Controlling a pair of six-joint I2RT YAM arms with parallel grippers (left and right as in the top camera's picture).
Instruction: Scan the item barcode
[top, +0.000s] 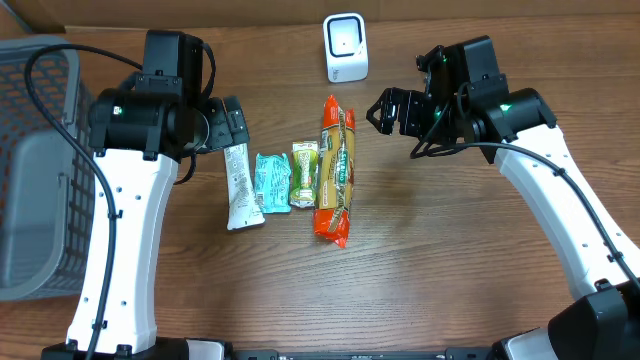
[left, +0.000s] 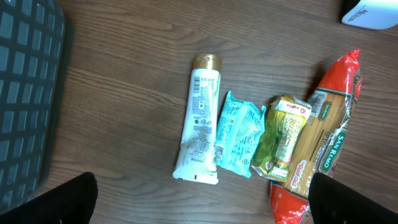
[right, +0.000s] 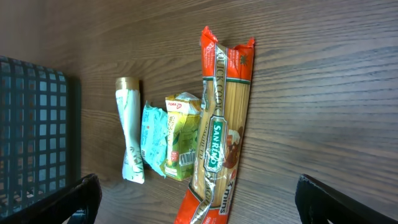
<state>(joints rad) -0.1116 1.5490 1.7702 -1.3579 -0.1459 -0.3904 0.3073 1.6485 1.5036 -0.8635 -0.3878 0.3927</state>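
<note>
Several items lie in a row at mid-table: a white tube with a gold cap (top: 237, 187) (left: 200, 118), a teal packet (top: 271, 182) (left: 237, 132), a green packet (top: 304, 175) (right: 182, 137) and a long red-ended spaghetti pack (top: 336, 170) (right: 221, 124). A barcode (right: 186, 158) shows on the green packet's near end. The white scanner (top: 345, 47) stands at the back centre. My left gripper (top: 232, 125) (left: 202, 208) hangs open above the tube's cap end. My right gripper (top: 385, 110) (right: 199, 205) hangs open to the right of the spaghetti. Neither holds anything.
A grey mesh basket (top: 35, 170) (left: 25, 93) fills the left edge of the table. The items lie side by side, touching or nearly so. Bare wooden tabletop lies in front of the row and to its right.
</note>
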